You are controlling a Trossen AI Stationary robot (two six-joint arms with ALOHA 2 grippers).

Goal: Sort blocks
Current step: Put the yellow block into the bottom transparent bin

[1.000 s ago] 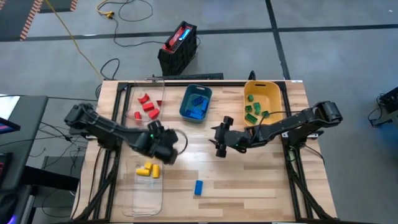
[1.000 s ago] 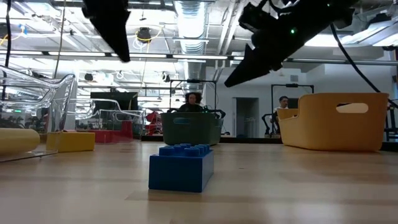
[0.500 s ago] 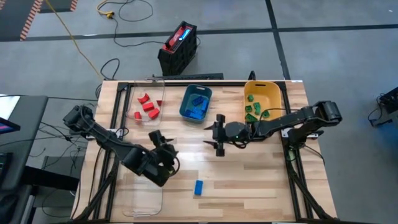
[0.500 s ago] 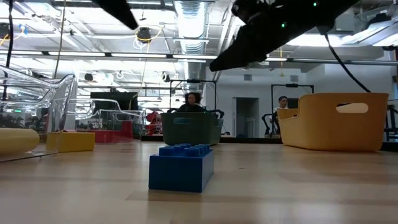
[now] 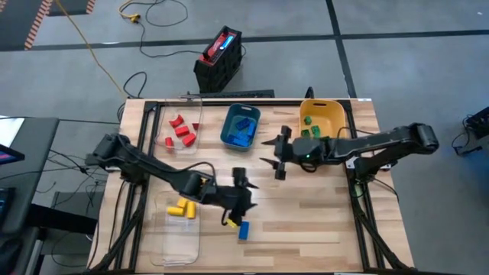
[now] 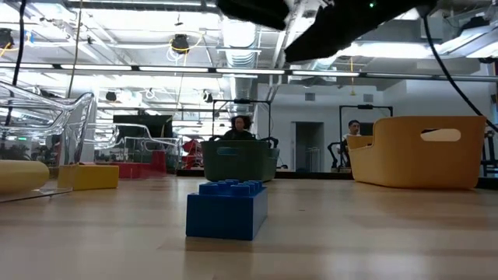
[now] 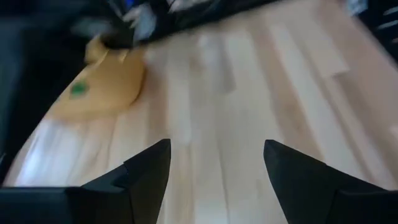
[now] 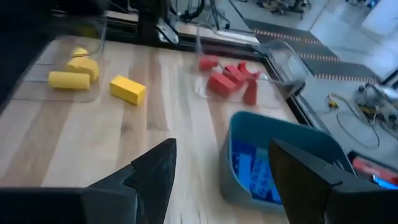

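One blue block [image 5: 244, 230] [image 6: 227, 208] lies flat on the wood near the table's front edge. My left gripper [image 5: 249, 197] [image 7: 216, 168] hangs open above the table, just to the far side of this block, pointing toward the table's right; nothing sits between its fingers. My right gripper [image 5: 265, 151] [image 8: 221, 174] is open and empty too. It hovers mid-table between the teal bin [image 5: 241, 126] and the yellow bin [image 5: 321, 122], pointing left. Blue blocks [image 8: 249, 171] lie in the teal bin, and green blocks [image 5: 309, 137] lie in the yellow one.
Red blocks [image 5: 180, 131] [image 8: 227, 74] lie in a clear tray [image 5: 164, 114] at the far left. Yellow blocks [image 5: 180, 208] [image 8: 74, 71] lie in a second clear tray [image 5: 176, 244] at the near left. Bare wood stretches across the near right. People show in the room behind.
My left gripper has swung from above the yellow blocks' tray toward the table's right and near edge, tipping from pointing down to a slant; it now hangs by the blue block. My right gripper has risen and gone toward the far edge. Both stayed open.
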